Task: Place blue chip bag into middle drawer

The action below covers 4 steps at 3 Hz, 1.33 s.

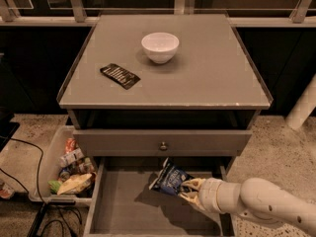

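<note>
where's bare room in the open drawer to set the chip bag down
The middle drawer floor is bare from its left wall to the blue chip bag, held right of centre by the gripper. Crowded only there.

Your gripper [191, 190] holds the blue chip bag [169, 178] over the middle drawer [123, 206], right of centre, below the knobbed drawer [123, 142]

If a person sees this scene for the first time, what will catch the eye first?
First the pale arm coming in from the lower right: its gripper holds the blue chip bag over the open middle drawer. Next, the white bowl and a flat black packet on the grey cabinet top.
</note>
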Available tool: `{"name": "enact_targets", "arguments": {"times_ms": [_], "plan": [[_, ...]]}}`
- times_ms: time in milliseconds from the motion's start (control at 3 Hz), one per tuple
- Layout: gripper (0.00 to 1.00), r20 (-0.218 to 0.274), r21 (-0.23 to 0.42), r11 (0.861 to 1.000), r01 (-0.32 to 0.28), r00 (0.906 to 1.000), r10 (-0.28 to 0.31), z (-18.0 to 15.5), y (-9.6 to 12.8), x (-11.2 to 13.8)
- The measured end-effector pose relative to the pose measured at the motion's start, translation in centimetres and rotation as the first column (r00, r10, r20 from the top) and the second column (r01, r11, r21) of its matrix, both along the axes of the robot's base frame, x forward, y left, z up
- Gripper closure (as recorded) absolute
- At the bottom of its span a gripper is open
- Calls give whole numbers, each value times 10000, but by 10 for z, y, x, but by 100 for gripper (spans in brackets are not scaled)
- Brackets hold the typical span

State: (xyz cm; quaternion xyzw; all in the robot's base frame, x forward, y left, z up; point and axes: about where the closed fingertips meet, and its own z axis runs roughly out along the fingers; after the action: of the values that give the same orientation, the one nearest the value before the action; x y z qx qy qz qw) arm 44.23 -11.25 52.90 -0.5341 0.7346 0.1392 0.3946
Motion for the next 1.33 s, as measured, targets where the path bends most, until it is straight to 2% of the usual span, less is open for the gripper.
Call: {"name": "enact_targets", "arguments": {"times_ms": [333,667,1333], "plan": [[100,-325,-2,10000,37,9995,-37,-22,2,12],[100,-344,0,9999,128,9993,-128,-55,5,35],[100,-350,-29,9998,186,9992,-187,-110,12,47]]}}
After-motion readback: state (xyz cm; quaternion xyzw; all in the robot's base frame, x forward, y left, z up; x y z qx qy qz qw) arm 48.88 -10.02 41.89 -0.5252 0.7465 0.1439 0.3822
